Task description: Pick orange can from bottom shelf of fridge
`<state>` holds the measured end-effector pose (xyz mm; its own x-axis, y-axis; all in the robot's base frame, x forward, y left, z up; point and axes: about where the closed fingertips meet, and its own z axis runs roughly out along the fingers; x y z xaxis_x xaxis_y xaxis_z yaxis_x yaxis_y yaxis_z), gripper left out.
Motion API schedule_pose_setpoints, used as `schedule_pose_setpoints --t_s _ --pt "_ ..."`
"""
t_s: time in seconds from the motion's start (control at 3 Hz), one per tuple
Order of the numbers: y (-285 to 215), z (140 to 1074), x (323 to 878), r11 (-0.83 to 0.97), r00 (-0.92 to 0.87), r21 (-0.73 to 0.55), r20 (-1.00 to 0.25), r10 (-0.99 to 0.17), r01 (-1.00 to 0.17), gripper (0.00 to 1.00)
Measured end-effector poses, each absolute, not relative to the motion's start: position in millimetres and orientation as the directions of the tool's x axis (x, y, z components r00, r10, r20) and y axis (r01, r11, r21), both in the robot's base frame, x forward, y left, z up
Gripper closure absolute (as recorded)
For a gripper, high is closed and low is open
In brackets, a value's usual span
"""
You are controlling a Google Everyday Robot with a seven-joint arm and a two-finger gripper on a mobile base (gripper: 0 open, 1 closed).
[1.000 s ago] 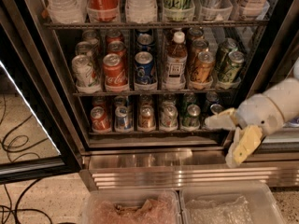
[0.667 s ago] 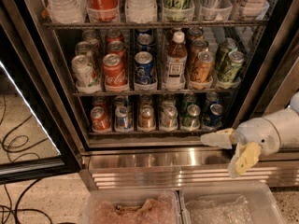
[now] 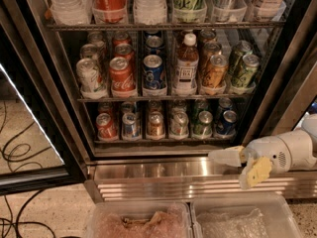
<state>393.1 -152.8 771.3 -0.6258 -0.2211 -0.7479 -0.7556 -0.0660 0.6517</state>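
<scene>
The orange can (image 3: 155, 124) stands upright in the middle of the bottom shelf (image 3: 163, 141) of the fridge (image 3: 64, 108), in a row of small cans. My gripper (image 3: 238, 165) hangs low at the right, in front of the ribbed steel base (image 3: 148, 175), below the shelf and well right of the can. Its fingers are open, with nothing between them. The white arm reaches in from the right edge.
Beside the orange can stand a red can (image 3: 106, 126) and a blue-silver can (image 3: 130, 125) on the left, with silver, green and blue cans on the right. The glass door (image 3: 29, 148) hangs open at left. Two clear plastic bins (image 3: 138, 221) sit below. Cables (image 3: 15, 155) lie on the floor.
The gripper has dropped from in front of the right end of the bottom shelf to in front of the steel base. The cans have not moved.
</scene>
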Motion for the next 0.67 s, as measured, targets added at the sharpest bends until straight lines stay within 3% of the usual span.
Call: schedule_pose_setpoints --t_s 0.33,0.67 --pt "-147.2 766.9 396.0 -0.013 -0.636 0.657 -0.735 -0.233 -0.754 0.0" --pt "-141.9 746.8 405.2 0.102 -0.669 0.662 -0.724 -0.17 -0.742 0.0"
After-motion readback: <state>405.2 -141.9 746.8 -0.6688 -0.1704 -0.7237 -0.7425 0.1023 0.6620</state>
